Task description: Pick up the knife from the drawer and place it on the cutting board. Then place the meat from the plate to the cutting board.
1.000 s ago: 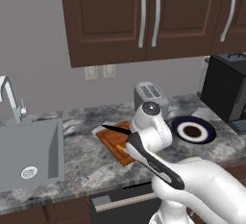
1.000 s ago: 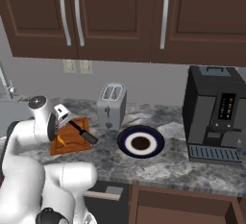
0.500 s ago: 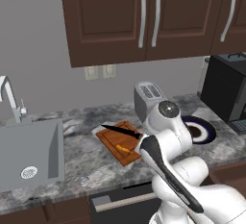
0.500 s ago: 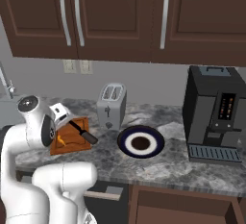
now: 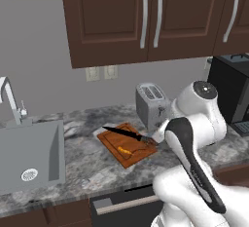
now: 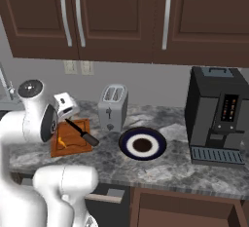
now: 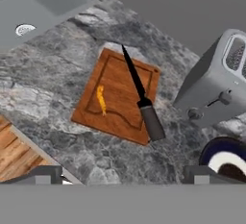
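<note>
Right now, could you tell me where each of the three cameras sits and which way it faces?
Left base view: behind the arm's left, facing the counter with cutting board, knife, toaster; arm lower right.
Right base view: behind its right, facing the same board, plate, coffee machine; arm lower left.
Hand view: above, looking down at board, meat, sink; open gripper at bottom.
All share board and knife.

Knife (image 6: 80, 131) across cutting board (image 6: 71, 142); meat (image 6: 61, 141) maybe on it.

I see a reddish-brown cutting board (image 7: 115, 98), an orange-yellow meat (image 7: 101, 100) piece, a black-bladed, grey-handled knife (image 7: 142, 98), a blue-rimmed plate (image 6: 143, 143), a silver toaster (image 6: 113, 108) and a mottled grey worktop (image 5: 92, 167).
</note>
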Controlling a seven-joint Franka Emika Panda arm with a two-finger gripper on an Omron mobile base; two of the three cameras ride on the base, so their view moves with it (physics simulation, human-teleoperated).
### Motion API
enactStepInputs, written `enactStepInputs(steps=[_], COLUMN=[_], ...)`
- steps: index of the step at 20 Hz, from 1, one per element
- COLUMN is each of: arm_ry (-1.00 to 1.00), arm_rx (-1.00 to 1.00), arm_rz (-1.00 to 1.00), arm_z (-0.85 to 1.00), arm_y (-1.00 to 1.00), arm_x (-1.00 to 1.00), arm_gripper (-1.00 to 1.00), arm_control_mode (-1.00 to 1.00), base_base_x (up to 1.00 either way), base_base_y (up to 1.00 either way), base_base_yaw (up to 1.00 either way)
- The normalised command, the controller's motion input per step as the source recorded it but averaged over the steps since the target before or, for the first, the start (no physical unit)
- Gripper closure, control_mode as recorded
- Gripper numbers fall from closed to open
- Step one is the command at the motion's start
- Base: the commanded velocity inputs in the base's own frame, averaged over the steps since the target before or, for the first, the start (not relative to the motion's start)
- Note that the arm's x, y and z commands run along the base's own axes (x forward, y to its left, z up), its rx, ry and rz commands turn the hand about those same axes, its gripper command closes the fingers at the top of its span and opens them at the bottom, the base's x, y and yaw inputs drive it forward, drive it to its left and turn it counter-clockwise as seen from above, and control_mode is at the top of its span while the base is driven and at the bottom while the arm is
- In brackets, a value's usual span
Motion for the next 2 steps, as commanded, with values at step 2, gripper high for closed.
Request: enactStepInputs(steps=[2], arm_ry=[0.00], arm_rx=[0.12], arm_rz=[-0.10], arm_z=[0.82], arm_y=[-0.40], arm_x=[-0.61], arm_gripper=[-1.00], arm_control_mode=[-1.00], base_base_x=[0.00], base_base_y=[0.00], base_base_yaw=[0.00])
